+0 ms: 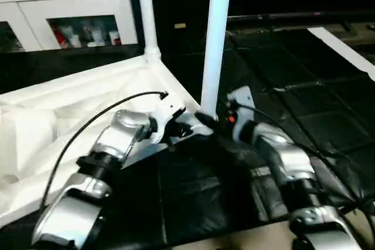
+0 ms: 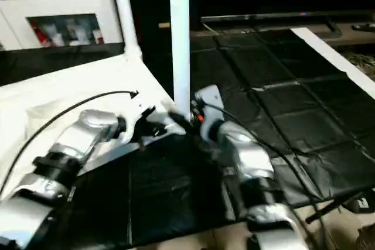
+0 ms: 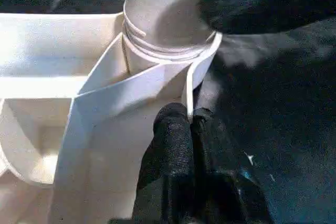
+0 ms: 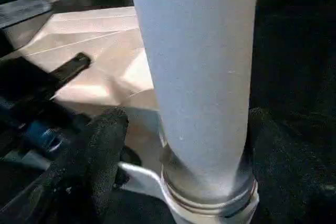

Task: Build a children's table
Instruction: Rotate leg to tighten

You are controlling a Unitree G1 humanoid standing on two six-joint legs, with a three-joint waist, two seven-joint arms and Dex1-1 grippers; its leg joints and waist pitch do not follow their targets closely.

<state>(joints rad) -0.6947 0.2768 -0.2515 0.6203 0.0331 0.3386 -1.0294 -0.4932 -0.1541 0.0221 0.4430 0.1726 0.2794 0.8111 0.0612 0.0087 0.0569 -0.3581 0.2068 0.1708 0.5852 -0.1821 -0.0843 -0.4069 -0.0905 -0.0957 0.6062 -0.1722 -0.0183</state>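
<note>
- We see the white plastic table top point(image 1: 88, 103) lying upside down on a raised work surface covered in black sheeting, its ribbed underside facing up and divided by thin walls into shallow open compartments
- Two long, smooth, tubular white legs stand upright in round corner sockets: the far leg point(image 1: 146, 10) at the far corner, the near leg point(image 1: 215, 39) at the corner nearest the grippers
- At the near socket point(image 3: 168, 51) a few ring-like ridges circle the base of the near leg where it enters the collar
- The left gripper point(image 3: 189, 121), two black fabric-textured fingers, is pinched narrow on the thin white edge wall point(image 3: 188, 90) of the table top just beside the near socket; we see the wall's edge between the fingertips
- The right gripper point(image 4: 181, 135) stands wide, one black finger point(image 4: 100, 156) on either side of the near leg's base; whether the pads touch the leg we cannot tell
- A black cable point(image 1: 99, 118) arcs over the silver left forearm
- Behind the table top stands a white cabinet point(image 1: 70, 4) with glass doors; small red and white items point(image 1: 88, 33) sit on its shelf, too blurred to name
</note>
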